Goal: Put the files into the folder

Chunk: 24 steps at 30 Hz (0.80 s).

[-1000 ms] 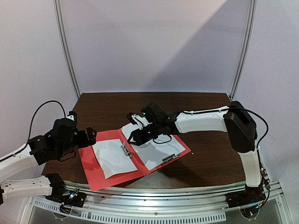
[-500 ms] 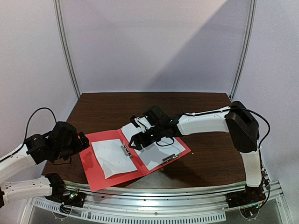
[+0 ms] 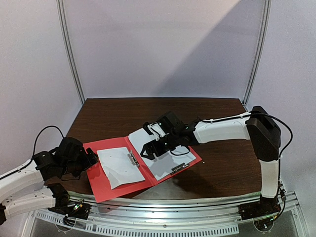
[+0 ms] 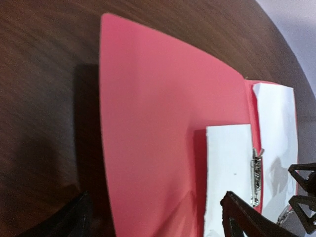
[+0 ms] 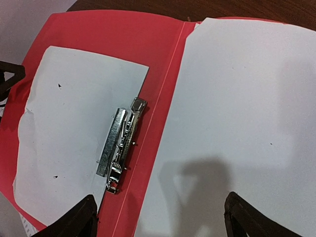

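The red folder lies open on the dark table. The smaller white file rests on its left half beside the metal clip. The larger file covers the right half. My left gripper hangs open at the folder's left edge; in the left wrist view its jaws stand wide over the red cover, holding nothing. My right gripper hovers open above the larger file; in the right wrist view its shadow falls on that sheet, just right of the fold and the clip.
A second small metal clip sits on the larger sheet near the folder's front right edge. Bare brown table surrounds the folder, with the table's near edge and a metal rail just below it.
My left arm has dropped lower and drawn back toward the near left. My right gripper has opened wider and shifted slightly right above the larger sheet.
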Available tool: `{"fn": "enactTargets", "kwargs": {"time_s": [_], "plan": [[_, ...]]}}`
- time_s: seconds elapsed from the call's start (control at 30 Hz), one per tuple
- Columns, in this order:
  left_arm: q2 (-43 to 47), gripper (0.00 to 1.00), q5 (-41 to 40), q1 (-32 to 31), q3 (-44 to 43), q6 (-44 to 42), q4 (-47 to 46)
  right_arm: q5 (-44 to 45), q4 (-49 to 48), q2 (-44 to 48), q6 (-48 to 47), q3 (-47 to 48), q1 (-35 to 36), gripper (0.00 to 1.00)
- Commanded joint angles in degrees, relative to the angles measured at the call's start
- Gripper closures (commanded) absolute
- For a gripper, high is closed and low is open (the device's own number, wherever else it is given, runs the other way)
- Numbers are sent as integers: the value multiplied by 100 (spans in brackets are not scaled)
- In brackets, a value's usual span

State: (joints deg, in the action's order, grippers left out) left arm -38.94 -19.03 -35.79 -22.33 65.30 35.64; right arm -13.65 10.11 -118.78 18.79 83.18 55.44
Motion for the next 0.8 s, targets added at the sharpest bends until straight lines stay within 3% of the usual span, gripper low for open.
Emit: {"fn": "enactTargets", "kwargs": {"time_s": [0.0, 0.3, 0.77], "plan": [[192, 11, 123, 89, -159, -126, -829, 167, 45, 500, 108, -284, -205, 12], [-1357, 14, 813, 75, -1135, -584, -2086, 506, 221, 1371, 64, -790, -491, 10], [-4496, 14, 1311, -522, -4102, -1328, -2949, 951, 393, 2453, 301, -1592, -1043, 9]]}}
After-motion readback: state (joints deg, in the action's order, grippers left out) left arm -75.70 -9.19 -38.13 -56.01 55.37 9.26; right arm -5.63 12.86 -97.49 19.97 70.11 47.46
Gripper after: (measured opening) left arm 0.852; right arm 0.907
